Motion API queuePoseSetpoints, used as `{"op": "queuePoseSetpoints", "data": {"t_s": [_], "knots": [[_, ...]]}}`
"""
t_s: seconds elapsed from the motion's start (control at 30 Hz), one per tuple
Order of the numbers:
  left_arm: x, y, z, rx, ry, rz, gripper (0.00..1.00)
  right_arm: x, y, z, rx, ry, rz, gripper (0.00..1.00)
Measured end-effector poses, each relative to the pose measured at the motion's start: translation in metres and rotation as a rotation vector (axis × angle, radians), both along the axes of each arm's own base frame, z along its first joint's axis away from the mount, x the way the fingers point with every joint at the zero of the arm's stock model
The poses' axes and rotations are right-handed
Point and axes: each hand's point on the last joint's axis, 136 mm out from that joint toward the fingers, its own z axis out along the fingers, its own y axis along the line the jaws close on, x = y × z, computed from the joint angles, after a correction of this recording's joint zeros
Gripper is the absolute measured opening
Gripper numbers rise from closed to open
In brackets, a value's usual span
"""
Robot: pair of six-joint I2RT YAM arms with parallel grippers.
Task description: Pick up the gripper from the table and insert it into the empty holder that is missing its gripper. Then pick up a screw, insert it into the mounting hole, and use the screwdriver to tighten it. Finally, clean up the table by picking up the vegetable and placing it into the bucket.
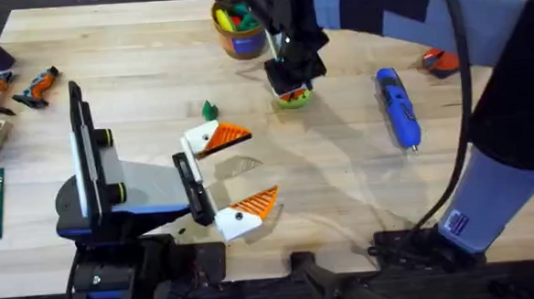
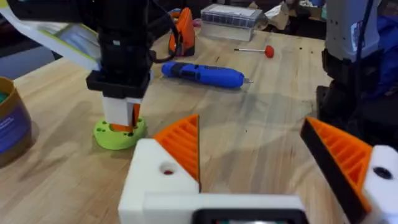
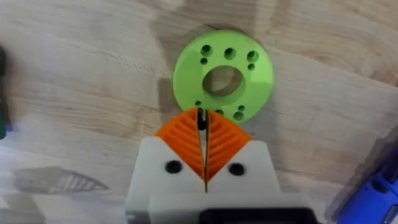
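My left gripper (image 1: 250,167) is held open above the table, both white mounts carrying orange ribbed pads. In the left wrist view, the orange gripper (image 2: 183,146) sits in the white holder (image 2: 149,180), whose mounting hole shows orange inside. My right gripper (image 3: 202,124) stands shut over a lime-green ring (image 3: 222,73), pinching a small dark screw (image 3: 201,118) at its tips above the ring's rim. The blue screwdriver (image 1: 398,106) lies to the right of the ring. The small dark green vegetable (image 1: 209,109) lies left of the ring. The orange-yellow bucket (image 1: 236,27) stands at the back.
A red-handled thin rod (image 2: 255,50) and a clear box (image 2: 231,15) lie beyond the screwdriver (image 2: 202,73). Small orange-and-black tools (image 1: 37,86) and packets sit at the table's left edge. The right arm's base (image 1: 418,242) stands at the front right.
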Motion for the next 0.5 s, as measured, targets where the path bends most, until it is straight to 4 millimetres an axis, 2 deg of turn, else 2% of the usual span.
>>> {"op": "queuePoseSetpoints", "data": {"t_s": [0.1,0.23,0.5], "knots": [[0.000,0.000,0.000,0.000,0.000,0.000,0.985,0.003,0.002,0.013,0.006,-0.008,0.000,0.006],[0.000,0.000,0.000,0.000,0.000,0.000,0.985,0.006,0.005,0.040,0.021,-0.030,0.001,0.006],[0.000,0.000,0.000,0.000,0.000,0.000,0.985,0.012,0.009,0.133,0.117,-0.179,0.041,0.006]]}}
